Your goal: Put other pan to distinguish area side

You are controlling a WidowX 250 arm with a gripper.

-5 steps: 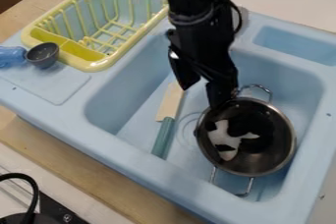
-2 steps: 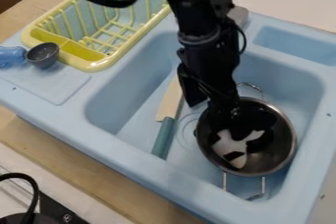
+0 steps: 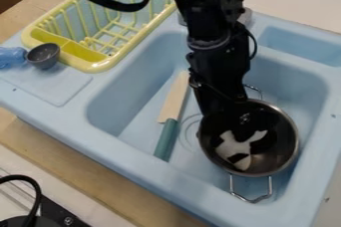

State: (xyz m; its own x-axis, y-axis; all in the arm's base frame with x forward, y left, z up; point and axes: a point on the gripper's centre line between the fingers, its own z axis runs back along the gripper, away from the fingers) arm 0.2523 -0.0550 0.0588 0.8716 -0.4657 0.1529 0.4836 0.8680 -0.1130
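My black gripper (image 3: 223, 107) hangs over the upper left rim of a metal pot (image 3: 286, 146), its lower end dark against the pot's interior. The pot sits in the right part of the blue sink basin, with one wire handle toward the back and the other toward the front. Inside the pot lies a black and white object (image 3: 234, 147). How the gripper's lower end meets the rim is hidden.
A knife (image 3: 168, 134) with a teal handle lies left of the pot in the sink (image 3: 126, 164). At the back left stands a yellow dish rack (image 3: 100, 64), with a small grey cup (image 3: 44, 56) and a blue item (image 3: 11, 57) beside it.
The arm has shifted right and somewhat toward the pot. Its wire handles have turned: the front one now sits further right, the back one further left. The black and white object has shifted slightly.
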